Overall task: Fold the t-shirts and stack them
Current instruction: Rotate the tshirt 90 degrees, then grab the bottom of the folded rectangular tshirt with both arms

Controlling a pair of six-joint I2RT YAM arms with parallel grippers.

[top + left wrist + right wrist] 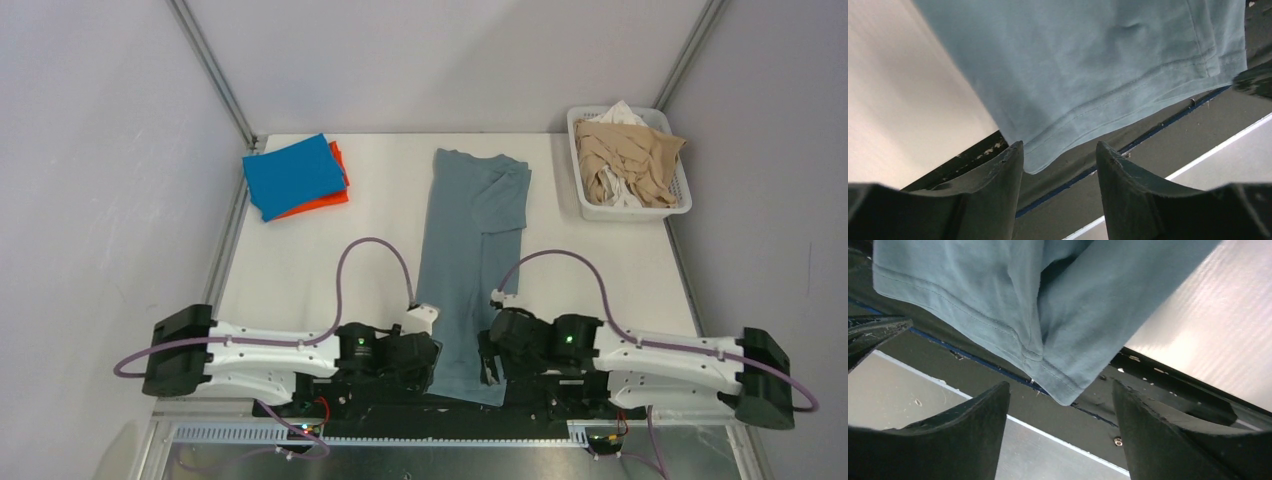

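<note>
The large grey-blue t-shirt [472, 260] lies folded lengthwise down the middle of the table, its hem hanging over the near edge. My left gripper [430, 362] is open at the hem's left corner [1033, 160], fingers apart and nothing between them. My right gripper [490, 360] is open at the hem's right corner [1063, 390], also empty. A folded bright blue t-shirt [293, 173] lies on a folded orange one [335, 198] at the far left.
A white slatted basket [677, 195] with beige and white garments [628, 158] stands at the far right. The black base rail [520, 412] runs along the near edge under the hem. Grey walls close in on both sides.
</note>
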